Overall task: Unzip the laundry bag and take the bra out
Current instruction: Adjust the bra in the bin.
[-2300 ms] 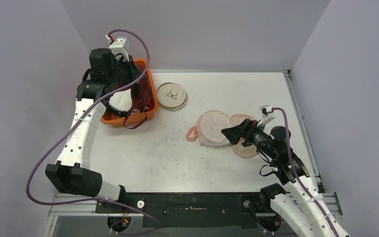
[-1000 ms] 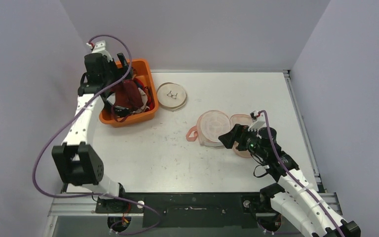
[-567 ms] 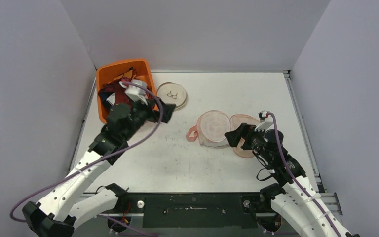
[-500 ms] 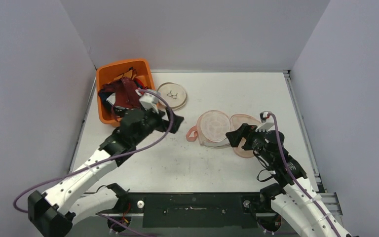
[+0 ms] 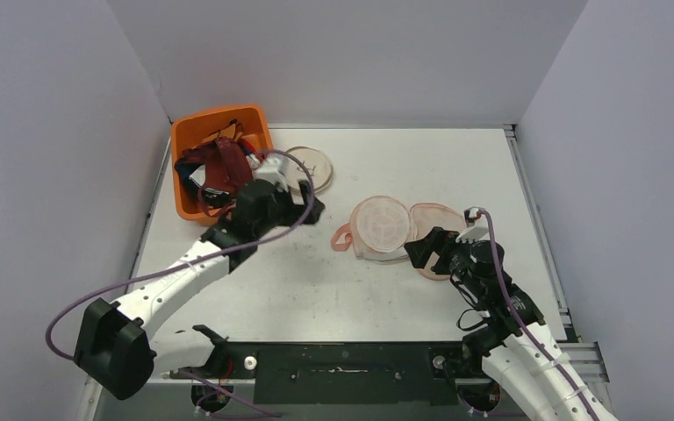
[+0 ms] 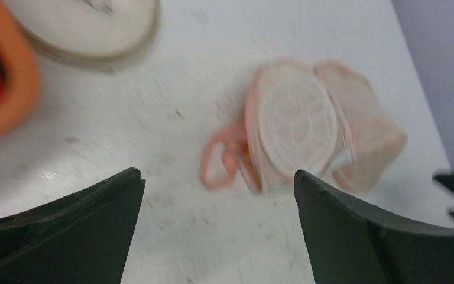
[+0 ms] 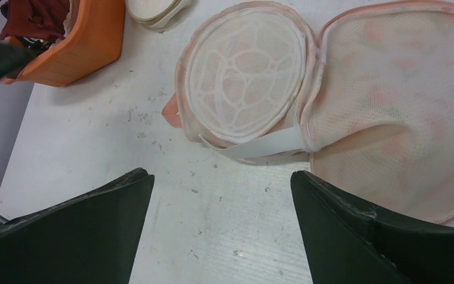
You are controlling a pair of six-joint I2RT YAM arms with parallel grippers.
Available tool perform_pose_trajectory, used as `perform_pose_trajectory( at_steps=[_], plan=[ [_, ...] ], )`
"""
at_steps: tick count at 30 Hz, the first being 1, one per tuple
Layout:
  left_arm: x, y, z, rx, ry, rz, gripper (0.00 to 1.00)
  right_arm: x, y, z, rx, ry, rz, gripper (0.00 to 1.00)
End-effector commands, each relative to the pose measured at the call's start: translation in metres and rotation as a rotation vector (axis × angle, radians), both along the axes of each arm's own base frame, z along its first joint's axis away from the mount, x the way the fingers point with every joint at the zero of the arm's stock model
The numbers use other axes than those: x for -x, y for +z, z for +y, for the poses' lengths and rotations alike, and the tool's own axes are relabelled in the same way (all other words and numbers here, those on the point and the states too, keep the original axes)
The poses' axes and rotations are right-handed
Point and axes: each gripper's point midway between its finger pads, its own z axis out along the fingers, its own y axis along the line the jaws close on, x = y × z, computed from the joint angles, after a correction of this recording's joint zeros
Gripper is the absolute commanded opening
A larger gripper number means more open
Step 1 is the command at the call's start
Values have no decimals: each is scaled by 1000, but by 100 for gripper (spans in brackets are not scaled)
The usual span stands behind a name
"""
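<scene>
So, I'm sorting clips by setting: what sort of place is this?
Probably a robotics test cell, not a home laundry room: plain lilac partition walls box in a scuffed white table, and on it lie staged props, a pink mesh laundry bag and an orange plastic bin.

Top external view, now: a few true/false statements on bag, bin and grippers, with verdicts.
1. The laundry bag lies open on the table, its mesh flap spread out. True.
2. The left gripper holds the dark red garment. False: it is open and empty; the garment lies in the orange bin.
3. The right gripper is open, holding nothing. True.
4. The orange bin stands at the table's far right. False: far left.
</scene>
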Motion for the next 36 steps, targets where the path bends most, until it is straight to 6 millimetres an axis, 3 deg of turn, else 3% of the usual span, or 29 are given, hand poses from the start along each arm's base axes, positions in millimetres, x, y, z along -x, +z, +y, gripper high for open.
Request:
perform_pose_trajectory(
  at_steps=[1, 4, 6, 8, 11, 15, 20, 29, 32, 36],
  plan=[
    [-86, 120, 74, 237, 240, -191, 94, -5, 14, 4, -42, -4, -47, 90],
    [-139, 147, 129, 308, 353, -217, 86, -5, 9, 9, -60, 11, -29, 91],
    [-168, 158, 145, 380, 360, -230, 80, -5, 5, 12, -66, 22, -17, 91],
    [-198, 158, 164, 444, 374, -221, 68, -5, 2, 14, -67, 33, -8, 91],
    [-239, 142, 192, 500, 397, -185, 50, -5, 0, 14, -57, 35, -6, 91],
    [-266, 103, 211, 538, 441, -122, 34, -8, 0, 12, -31, 33, -9, 91],
    [-274, 46, 222, 533, 510, -26, 23, -12, -1, 14, -14, 41, -9, 91],
    [-256, -41, 235, 471, 611, 129, 18, -12, -2, 16, -26, 48, -2, 90],
    [-252, -46, 233, 486, 606, 145, 17, -10, 6, 15, -33, 43, -18, 90],
    [-242, -24, 225, 504, 566, 118, 16, -7, 16, 12, -40, 35, -40, 90]
  ],
)
